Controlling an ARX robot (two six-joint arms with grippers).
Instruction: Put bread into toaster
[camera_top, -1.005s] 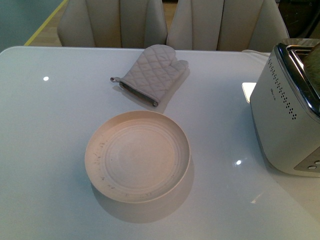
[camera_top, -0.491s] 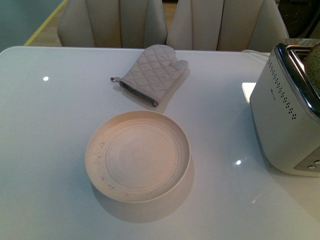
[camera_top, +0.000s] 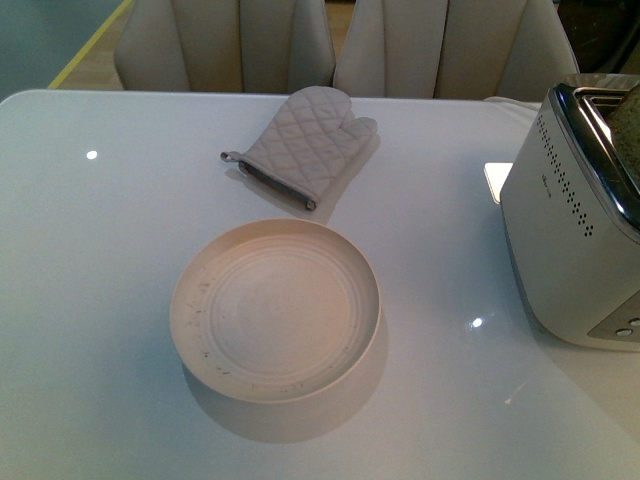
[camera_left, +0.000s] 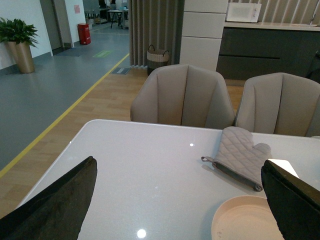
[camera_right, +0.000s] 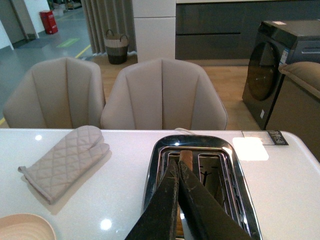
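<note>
The bread (camera_right: 186, 157) is in the toaster (camera_right: 200, 165) slot, already released, the right gripper closed and empty above; left fingers (camera_left: 55, 200) spread, idle.

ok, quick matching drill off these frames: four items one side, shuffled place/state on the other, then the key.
Items
1. bread
2. oven mitt
3. plate
4. left gripper

Places/states
A. empty, mid-table
B. standing in a toaster slot, not held by any gripper
C. open, holding nothing
D. flat near the chairs

Pairs: 1-B, 2-D, 3-A, 4-C
</note>
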